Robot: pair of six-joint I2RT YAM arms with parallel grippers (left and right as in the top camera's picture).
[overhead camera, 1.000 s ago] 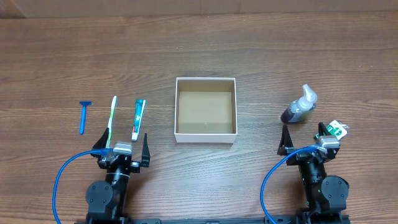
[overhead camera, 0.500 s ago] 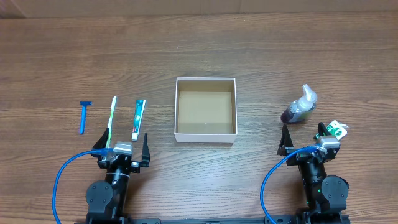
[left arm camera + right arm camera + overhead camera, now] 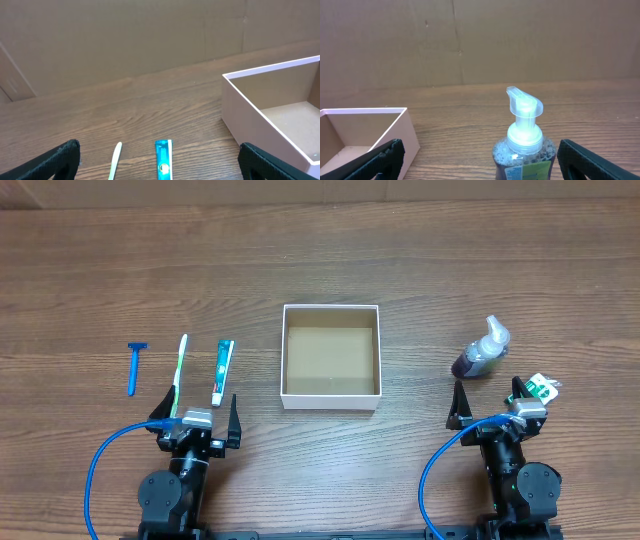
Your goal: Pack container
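The container point(image 3: 330, 400), a square white box with an empty brown inside, stands mid-table; it also shows in the left wrist view point(image 3: 249, 116) and the right wrist view point(image 3: 402, 131). Left of it lie a teal toothpaste tube point(image 3: 221, 372), a green-white toothbrush point(image 3: 180, 370) and a blue razor point(image 3: 134, 367). My left gripper point(image 3: 199, 409) is open and empty, just in front of the toothpaste point(image 3: 163, 161) and toothbrush point(image 3: 115, 162). A dark pump bottle point(image 3: 481, 350) stands to the right. My right gripper point(image 3: 488, 396) is open and empty, just in front of the bottle point(image 3: 525, 147).
A small green-and-white packet point(image 3: 540, 388) lies right of the right gripper. A cardboard wall point(image 3: 150, 35) runs along the table's far edge. Bare wood table point(image 3: 420, 260) lies behind and beside the container.
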